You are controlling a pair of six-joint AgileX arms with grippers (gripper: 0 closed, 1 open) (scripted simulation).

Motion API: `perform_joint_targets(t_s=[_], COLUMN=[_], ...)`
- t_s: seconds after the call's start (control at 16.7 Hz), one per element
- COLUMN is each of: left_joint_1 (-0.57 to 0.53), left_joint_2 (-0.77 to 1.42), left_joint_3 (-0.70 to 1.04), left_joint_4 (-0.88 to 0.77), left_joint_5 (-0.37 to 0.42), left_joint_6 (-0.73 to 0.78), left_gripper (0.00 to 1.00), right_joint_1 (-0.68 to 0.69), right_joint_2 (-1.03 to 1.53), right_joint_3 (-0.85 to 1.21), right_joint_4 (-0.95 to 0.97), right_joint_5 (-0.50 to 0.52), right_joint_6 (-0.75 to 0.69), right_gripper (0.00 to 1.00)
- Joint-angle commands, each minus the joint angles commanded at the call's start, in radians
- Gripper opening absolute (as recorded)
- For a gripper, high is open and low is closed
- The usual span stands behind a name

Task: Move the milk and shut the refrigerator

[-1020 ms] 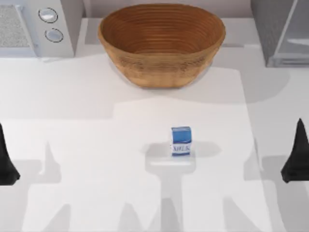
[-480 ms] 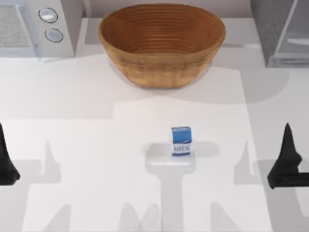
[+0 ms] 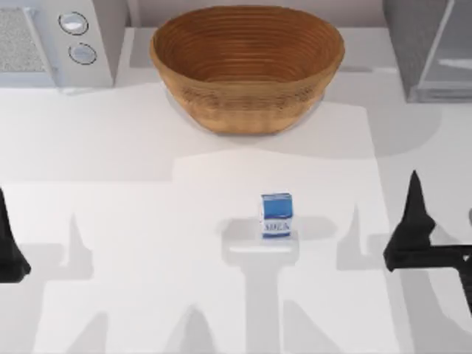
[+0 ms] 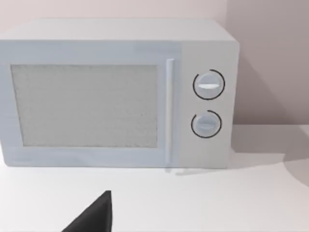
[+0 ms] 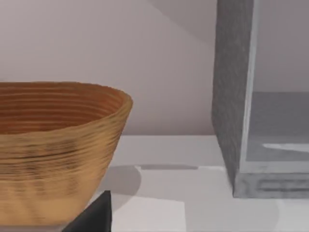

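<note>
White and evenly lit, the table (image 3: 118, 169) carries everything in one open layout, which leaves each thing reachable from the front. The milk (image 3: 276, 215) is stood upright a little right of the table's middle, well apart from everything else, its lettered white face turned toward the front edge; bare surface is left on all sides, so it can be approached from either side without anything being knocked. Behind it, at the back centre, a large woven basket (image 3: 247, 66) is set, and a light grey microwave (image 3: 66, 40) with two round knobs occupies the back left corner. The refrigerator (image 3: 428, 48) is placed at the back right corner, its speckled grey side seen in the right wrist view beside a pale door panel; the door appears to be swung open, judged from the grey interior shown past the panel, so the shutting step is taken as not yet done. The right claw (image 3: 413, 232) is held above the table's right side, right of the milk and apart from it, probably positioned for a reach toward the carton. The left claw (image 3: 7, 243) is parked at the left edge. Whether either claw is spread or pressed together cannot be told.
</note>
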Motion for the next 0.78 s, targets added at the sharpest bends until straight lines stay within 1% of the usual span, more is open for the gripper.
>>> perform_joint_targets(t_s=[0.24, 0.78], left_joint_1=[0.0, 0.0], left_joint_2=[0.0, 0.0], left_joint_3=[0.0, 0.0], left_joint_4=[0.0, 0.0], left_joint_5=[0.0, 0.0], left_joint_6=[0.0, 0.0], left_gripper=[1.0, 1.0], right_joint_1=[0.031, 0.103], right_joint_2=[0.275, 1.012], right_joint_3=[0.105, 0.373], right_joint_4=[0.175, 0.627], right_joint_5=[0.019, 0.072], right_joint_6=[-0.004, -0.007], right_gripper=[1.0, 1.0])
